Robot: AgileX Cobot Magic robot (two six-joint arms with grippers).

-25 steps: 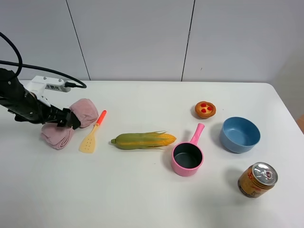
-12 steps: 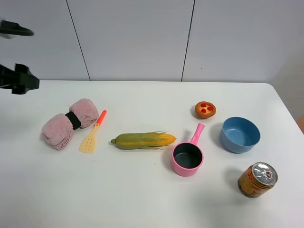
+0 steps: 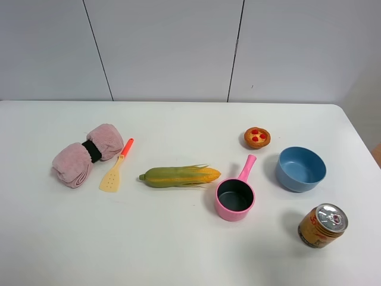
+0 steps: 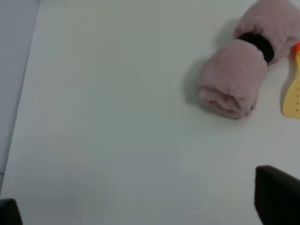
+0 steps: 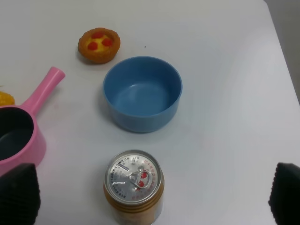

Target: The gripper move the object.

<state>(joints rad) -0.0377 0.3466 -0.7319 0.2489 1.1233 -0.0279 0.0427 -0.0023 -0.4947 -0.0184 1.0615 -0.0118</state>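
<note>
Exterior high view: neither arm in frame.

Left gripper [image 4: 145,211]: only two dark fingertip corners show at the picture's edge, rest cut off. Fingertips wide apart, nothing between them.

Right gripper [image 5: 152,194]: same, two black fingertips [image 5: 18,192] at opposite edges, bodies cropped.

Left wrist view: pink rolled towel [image 4: 243,77] clipped at the corner beyond its black band [image 4: 257,43]; yellow spatula [image 4: 292,96] mostly out of frame.

Right wrist view: pink saucepan [image 5: 18,133] half cropped; corn cob [image 5: 4,98] just a sliver; can [image 5: 133,187] base cut off, lid print too small to read.
</note>
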